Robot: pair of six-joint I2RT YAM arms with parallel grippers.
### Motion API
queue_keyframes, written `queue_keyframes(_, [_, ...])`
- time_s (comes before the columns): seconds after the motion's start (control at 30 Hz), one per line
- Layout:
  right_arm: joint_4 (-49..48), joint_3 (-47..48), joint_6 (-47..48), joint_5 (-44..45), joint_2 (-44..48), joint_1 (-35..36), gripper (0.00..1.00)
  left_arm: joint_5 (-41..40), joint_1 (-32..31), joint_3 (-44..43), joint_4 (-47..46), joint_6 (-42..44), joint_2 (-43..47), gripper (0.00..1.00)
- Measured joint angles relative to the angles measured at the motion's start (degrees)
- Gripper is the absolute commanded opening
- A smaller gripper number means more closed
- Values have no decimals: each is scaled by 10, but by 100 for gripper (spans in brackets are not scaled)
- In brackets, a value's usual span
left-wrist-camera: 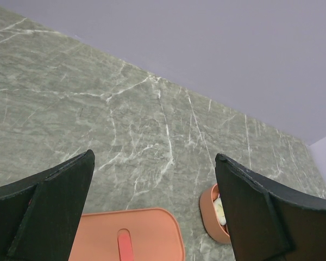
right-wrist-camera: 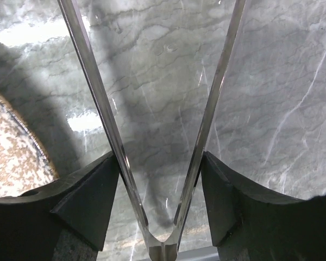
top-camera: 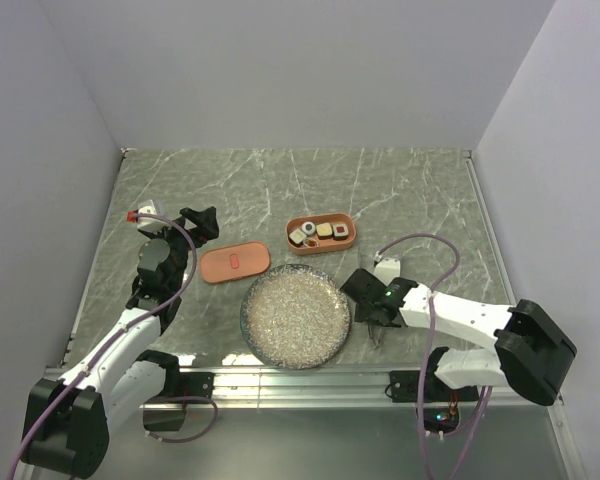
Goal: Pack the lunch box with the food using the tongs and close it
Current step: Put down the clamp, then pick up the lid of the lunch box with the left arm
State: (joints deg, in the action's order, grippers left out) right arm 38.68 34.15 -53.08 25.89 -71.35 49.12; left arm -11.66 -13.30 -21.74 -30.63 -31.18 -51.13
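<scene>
Two tools work this tabletop (top-camera: 400, 190). The right tool (right-wrist-camera: 160, 159) grips the tongs (right-wrist-camera: 99, 92). One dark finger presses the outside of each slender metal arm near the joined end, and the arms spread in a narrow V away from the wrist over bare marble. Just left of it sits the round speckled plate (top-camera: 295, 315), whose curved rim is close to the left finger but apart from the tongs. To the right, marble runs bare to the tabletop's right edge.

Beyond the plate's far rim lies the lunch box (top-camera: 325, 250), uncovered, with the food (top-camera: 318, 233) in a row inside its raised walls. A thin gap separates it from the plate. Its lid (top-camera: 255, 262) lies flat to the left, with a strip of marble between the two.

The left tool (left-wrist-camera: 155, 157) hangs above the far-left end of the lid, jaws spread wide with nothing between them. Past it, bare marble reaches the far edge and the walls.
</scene>
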Motion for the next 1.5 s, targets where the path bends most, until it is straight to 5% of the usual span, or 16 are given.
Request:
queue_keyframes(0.13, [3,0,-3,0,16,3,80,1,0,0,0,0,0,99])
queue_keyframes(0.83, [23,71,41,56,79,31,82,2,1,9,1,0,14,99])
queue_keyframes(1.13, [-146,98,201,81,80,-5,85,-5,1,9,1,-2,13,99])
queue_keyframes(1.5, [-389,97,326,-127,81,-182,85,-43,3,-17,81,-30,-35,99])
